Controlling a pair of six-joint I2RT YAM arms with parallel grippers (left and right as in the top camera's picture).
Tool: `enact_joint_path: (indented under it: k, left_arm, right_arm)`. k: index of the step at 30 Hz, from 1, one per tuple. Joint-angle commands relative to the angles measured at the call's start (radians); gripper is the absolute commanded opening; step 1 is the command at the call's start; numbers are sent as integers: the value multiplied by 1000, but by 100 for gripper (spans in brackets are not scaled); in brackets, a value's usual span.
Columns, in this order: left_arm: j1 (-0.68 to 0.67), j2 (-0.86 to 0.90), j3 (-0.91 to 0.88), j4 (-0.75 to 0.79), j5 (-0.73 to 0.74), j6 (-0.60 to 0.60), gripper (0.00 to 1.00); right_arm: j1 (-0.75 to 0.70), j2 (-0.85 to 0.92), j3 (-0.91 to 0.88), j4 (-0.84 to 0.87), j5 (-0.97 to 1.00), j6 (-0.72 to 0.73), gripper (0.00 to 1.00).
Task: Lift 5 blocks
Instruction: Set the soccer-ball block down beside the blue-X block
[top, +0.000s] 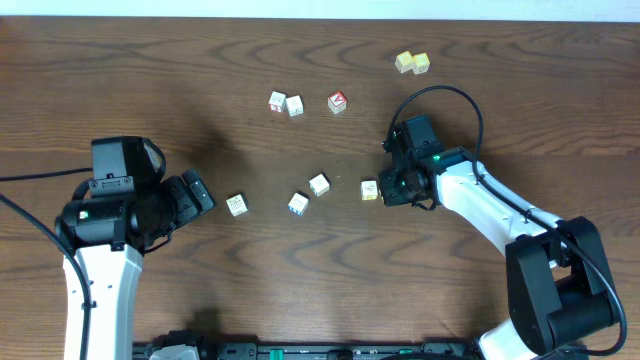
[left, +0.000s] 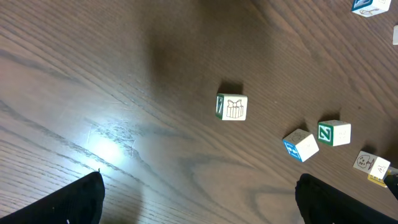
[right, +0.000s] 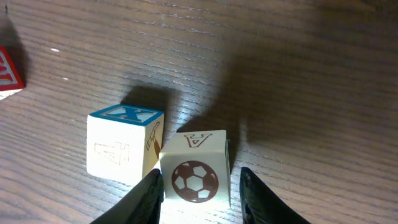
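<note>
Closely, at the right gripper (right: 199, 186): flanks a cream block (right: 196, 155) printed with a brown football and an A, mid-table; cannot tell whether clamped. Just beyond, a blue-topped block (right: 124, 146). At the left gripper (left: 199, 205): gapes wide, holding nothing, above bare wood near a green-marked block (left: 232, 107). Broad open table (top: 520, 110) out to the far edge.

Wooden table (top: 150, 70) with scattered blocks (top: 237, 204)
</note>
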Motion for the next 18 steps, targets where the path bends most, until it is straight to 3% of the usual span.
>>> enact_joint_path:
  k: [1, 8, 13, 18]
  left_arm:
    - [4, 4, 11, -3, -9, 9, 98]
    - [4, 4, 11, -3, -9, 9, 98]
    - [4, 4, 11, -3, -9, 9, 98]
    - [4, 4, 11, -3, -9, 9, 98]
  right_arm:
    - [-7, 27, 11, 10, 10, -26, 39]
    - [-7, 60, 11, 25, 6, -18, 36]
    - [-7, 60, 12, 25, 9, 14, 26]
    - [-7, 60, 13, 25, 9, 86, 23]
